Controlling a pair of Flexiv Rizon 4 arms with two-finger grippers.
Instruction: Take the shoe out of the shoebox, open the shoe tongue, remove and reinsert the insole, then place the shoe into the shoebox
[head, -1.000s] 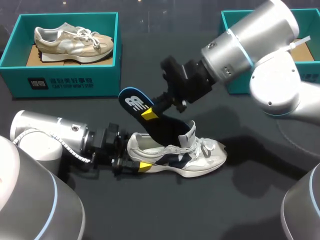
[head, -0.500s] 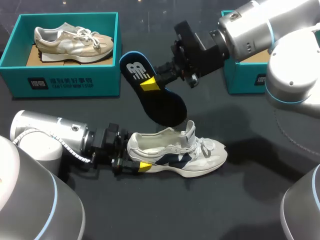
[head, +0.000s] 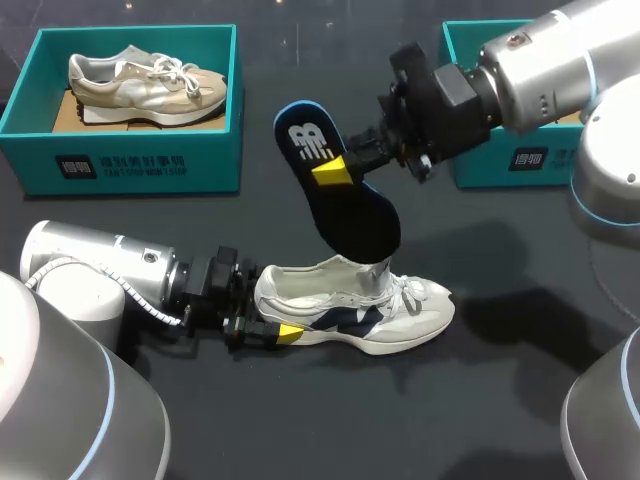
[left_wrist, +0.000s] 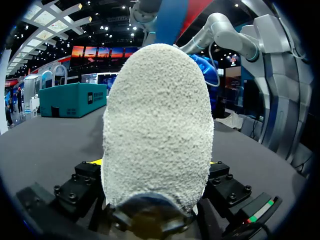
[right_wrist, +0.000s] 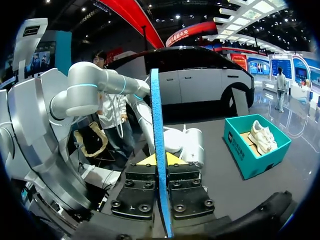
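Note:
A white and navy shoe (head: 370, 310) stands upright on the dark table, toe pointing right. My left gripper (head: 266, 318) grips its heel from both sides, jaws wide; the heel (left_wrist: 157, 125) fills the left wrist view between the fingers. The black insole with a blue rim (head: 345, 205) hangs tilted in the air above the shoe. Its lower end sits just over the raised tongue, and I cannot tell whether it touches. My right gripper (head: 335, 170) is shut on the insole's upper half. In the right wrist view the insole (right_wrist: 157, 150) stands edge-on between the fingers of the right gripper (right_wrist: 161, 167).
A teal shoebox (head: 130, 160) at the back left holds a beige shoe (head: 140, 82). A second teal shoebox (head: 500, 160) stands at the back right, mostly hidden behind my right arm. The first shoebox (right_wrist: 245, 150) also shows in the right wrist view.
My right arm has carried the insole up and to the right, drawing its lower end out of the shoe's opening. The left arm and the shoe have stayed put.

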